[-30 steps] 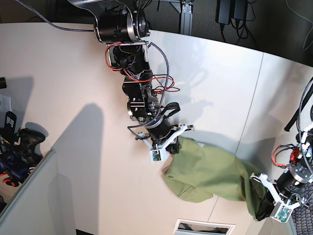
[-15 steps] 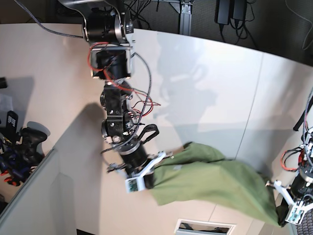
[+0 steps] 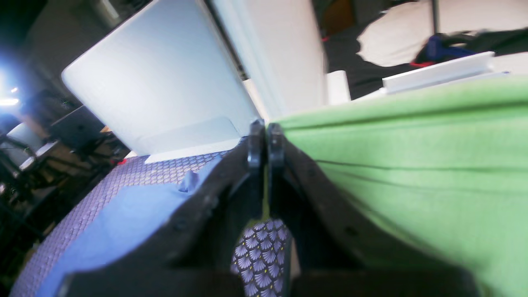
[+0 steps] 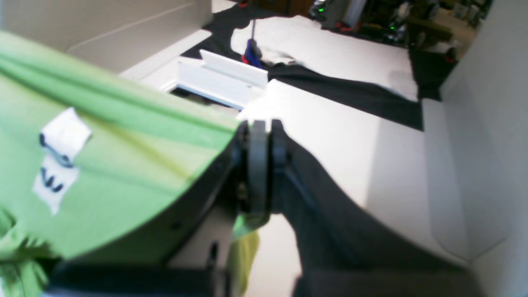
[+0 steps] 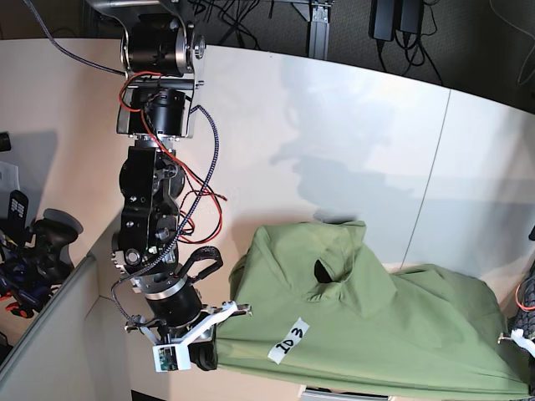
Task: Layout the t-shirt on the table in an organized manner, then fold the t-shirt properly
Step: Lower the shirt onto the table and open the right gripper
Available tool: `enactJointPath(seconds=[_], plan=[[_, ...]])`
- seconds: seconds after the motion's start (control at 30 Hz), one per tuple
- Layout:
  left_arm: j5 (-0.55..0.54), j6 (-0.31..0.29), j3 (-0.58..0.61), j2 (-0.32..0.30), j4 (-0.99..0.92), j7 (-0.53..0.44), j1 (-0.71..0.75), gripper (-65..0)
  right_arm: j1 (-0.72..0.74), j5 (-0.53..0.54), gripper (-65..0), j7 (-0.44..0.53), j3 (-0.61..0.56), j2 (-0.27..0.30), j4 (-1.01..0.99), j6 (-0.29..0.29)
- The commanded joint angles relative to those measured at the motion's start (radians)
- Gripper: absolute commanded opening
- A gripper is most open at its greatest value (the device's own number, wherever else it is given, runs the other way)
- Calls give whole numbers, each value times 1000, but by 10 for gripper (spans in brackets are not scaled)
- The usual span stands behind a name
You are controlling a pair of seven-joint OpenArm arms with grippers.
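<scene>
The olive-green t-shirt [image 5: 376, 326] hangs stretched wide between my two grippers over the near part of the white table [image 5: 334, 125]. Its neck opening faces up, and a white tag [image 5: 288, 340] is stuck to the front. In the base view my right gripper [image 5: 209, 338] is shut on the shirt's left edge. The right wrist view shows those jaws [image 4: 260, 136] pinched on green cloth [image 4: 103, 165]. My left gripper [image 3: 266, 142] is shut on the opposite edge of the shirt [image 3: 412, 165]. In the base view it is almost wholly beyond the lower right corner.
A grey-white panel [image 5: 50, 342] fills the lower left corner, with a dark controller and tools [image 5: 38, 246] beside it. A white slotted fixture [image 5: 334, 393] sits at the bottom edge under the shirt. A thin seam line [image 5: 426, 192] crosses the table.
My right arm swung left and toward the near edge, and my left arm drew off to the right. The shirt went from a bunched heap to a wide, taut spread.
</scene>
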Motion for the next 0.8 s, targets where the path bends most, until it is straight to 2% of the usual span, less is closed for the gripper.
enactJointPath(seconds=[0.0, 0.13, 0.3, 0.37, 0.4, 0.5, 0.57, 0.67, 0.77], plan=[[-1, -14, -14, -22, 15, -21, -29, -650, 34, 0, -650, 25, 14, 6, 18, -11], [-45, -89, -13, -13, -15, -32, -30, -650, 33, -10, -650, 25, 36, 6, -18, -11], [-56, -145, -12, 36, -190, -123, -30, -650, 34, -37, -650, 59, 37, 6, -151, -11], [-56, -177, -12, 64, -277, -155, -31, -587, 32, -37, -650, 102, 37, 6, -206, -11], [-56, -187, -12, 76, -313, -161, -30, -550, 32, -37, -623, 122, 37, 6, -230, -11], [-55, -187, -12, 100, -378, -163, -29, -489, 32, -37, -394, 154, 37, 6, -273, -11], [-55, -174, -12, 96, -383, -147, -26, -458, 32, -37, -309, 158, 38, 8, -278, -11], [-64, -167, -13, 68, -359, -105, -27, -388, 33, -37, -300, 159, 38, 21, -277, -29], [-93, -166, -15, 35, -315, -79, -27, -381, 32, -37, -300, 160, 51, 33, -277, -101]])
